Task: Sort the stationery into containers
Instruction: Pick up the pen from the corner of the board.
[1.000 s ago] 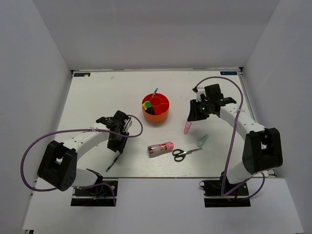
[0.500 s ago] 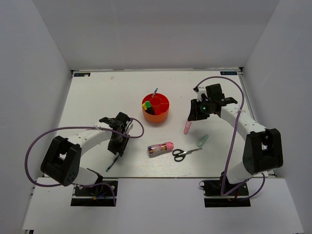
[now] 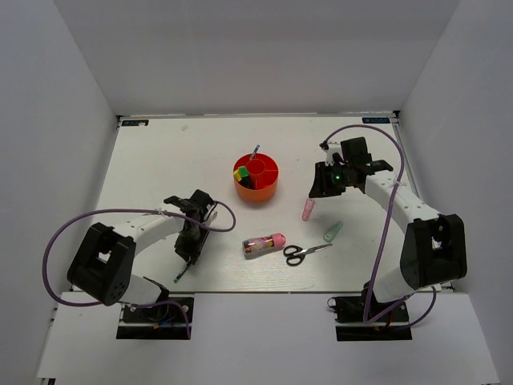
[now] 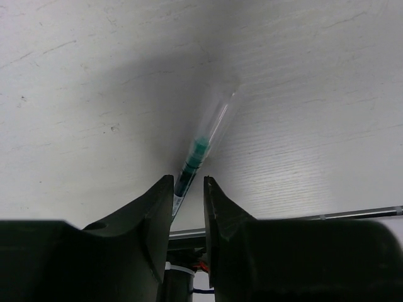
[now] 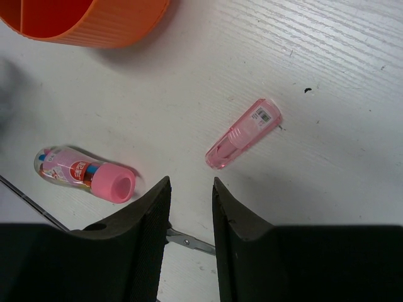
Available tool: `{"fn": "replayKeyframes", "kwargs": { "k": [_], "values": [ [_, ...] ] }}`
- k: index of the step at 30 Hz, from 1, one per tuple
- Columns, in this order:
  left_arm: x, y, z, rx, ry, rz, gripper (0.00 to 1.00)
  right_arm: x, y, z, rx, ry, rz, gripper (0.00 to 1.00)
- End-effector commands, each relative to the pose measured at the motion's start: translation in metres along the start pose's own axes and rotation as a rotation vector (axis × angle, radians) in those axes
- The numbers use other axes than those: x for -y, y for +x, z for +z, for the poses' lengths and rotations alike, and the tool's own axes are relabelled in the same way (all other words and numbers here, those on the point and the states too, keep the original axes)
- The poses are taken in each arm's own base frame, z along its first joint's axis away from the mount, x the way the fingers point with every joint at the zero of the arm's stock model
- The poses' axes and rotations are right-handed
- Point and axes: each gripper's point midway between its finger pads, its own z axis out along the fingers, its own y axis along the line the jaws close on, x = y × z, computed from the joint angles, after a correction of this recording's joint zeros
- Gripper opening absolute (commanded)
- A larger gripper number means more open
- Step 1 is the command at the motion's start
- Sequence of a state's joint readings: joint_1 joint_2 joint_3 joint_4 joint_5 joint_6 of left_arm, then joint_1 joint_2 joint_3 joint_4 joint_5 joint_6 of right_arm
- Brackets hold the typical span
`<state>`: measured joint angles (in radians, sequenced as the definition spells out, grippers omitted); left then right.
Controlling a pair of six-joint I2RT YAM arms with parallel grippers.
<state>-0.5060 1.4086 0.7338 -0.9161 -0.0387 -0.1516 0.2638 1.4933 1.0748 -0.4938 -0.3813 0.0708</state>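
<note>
**Pen (image 4: 208, 135) lies in line with the left gripper (image 4: 188, 179), its near end between the fingers**

In the left wrist view the thin pen rests flat on the table (image 4: 75, 75). Its long axis runs from the gap between the fingers out toward 1 o'clock, with the green band just past the fingertips. The jaws sit low on either side of the pen's near end, and the gap on each side is very small. Whether they already pinch it or only bracket it, I cannot tell from this angle.

From above, the pen follows a 1-to-7 o'clock line and its far end pokes out at 7 o'clock from the gripper. The left arm is much the nearer one. The orange organiser (image 3: 255, 195) stands between 1 and 2 o'clock from that gripper, well apart, so a lift and a carry that way looks like the next job.

The right gripper (image 5: 191, 182) hangs with parted jaws and holds nothing. The pink tube (image 5: 242, 133) lies near it between 6 and 7 o'clock, along a 1-to-7 line.
</note>
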Motion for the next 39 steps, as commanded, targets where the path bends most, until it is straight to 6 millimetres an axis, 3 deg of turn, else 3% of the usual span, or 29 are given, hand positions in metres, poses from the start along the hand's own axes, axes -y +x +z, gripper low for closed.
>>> {"fn": "replayKeyframes", "kwargs": {
  "k": [1, 8, 12, 16, 19, 24, 27, 28, 30, 31, 33, 35, 36, 39],
  "values": [
    [-0.002, 0.000, 0.003, -0.006, -0.011, 0.022, 0.36, -0.006, -0.009, -0.010, 0.053, -0.024, -0.010, 0.36],
    [-0.001, 0.000, 0.012, -0.042, -0.010, 0.038, 0.35, -0.007, -0.011, -0.013, 0.064, -0.032, -0.006, 0.36],
    [0.000, -0.001, 0.016, -0.056, -0.006, 0.036, 0.30, -0.008, -0.013, -0.017, 0.074, -0.041, -0.002, 0.36],
    [-0.003, 0.001, 0.021, -0.080, -0.026, 0.034, 0.21, -0.009, -0.014, -0.020, 0.084, -0.049, -0.003, 0.36],
    [-0.006, 0.001, 0.023, -0.093, -0.048, 0.029, 0.06, -0.010, -0.016, -0.022, 0.092, -0.055, 0.000, 0.36],
    [-0.006, -0.003, 0.016, -0.056, -0.052, 0.002, 0.00, -0.012, -0.017, -0.026, 0.103, -0.068, 0.005, 0.36],
    [-0.002, -0.021, -0.003, 0.053, -0.028, -0.023, 0.00, -0.010, -0.016, -0.026, 0.103, -0.070, 0.007, 0.38],
    [0.001, -0.038, -0.021, 0.135, -0.012, -0.035, 0.00, -0.010, -0.017, -0.026, 0.105, -0.073, 0.005, 0.39],
    [0.002, -0.048, -0.035, 0.183, 0.000, -0.047, 0.00, -0.012, -0.016, -0.026, 0.097, -0.090, -0.007, 0.42],
    [0.006, -0.069, -0.058, 0.271, 0.019, -0.051, 0.00, -0.012, -0.016, -0.026, 0.100, -0.093, -0.016, 0.44],
    [0.009, -0.082, -0.078, 0.347, 0.043, -0.061, 0.00, -0.014, -0.016, -0.027, 0.098, -0.105, -0.028, 0.44],
    [0.013, -0.111, -0.115, 0.496, 0.077, -0.067, 0.00, -0.016, -0.016, -0.028, 0.099, -0.120, -0.057, 0.31],
    [0.016, -0.122, -0.129, 0.563, 0.098, -0.060, 0.00, -0.023, -0.013, -0.028, 0.087, -0.163, -0.069, 0.04],
    [0.020, -0.164, -0.178, 0.800, 0.132, -0.037, 0.00, -0.039, -0.006, -0.033, 0.072, -0.270, -0.144, 0.00]
  ]
}}
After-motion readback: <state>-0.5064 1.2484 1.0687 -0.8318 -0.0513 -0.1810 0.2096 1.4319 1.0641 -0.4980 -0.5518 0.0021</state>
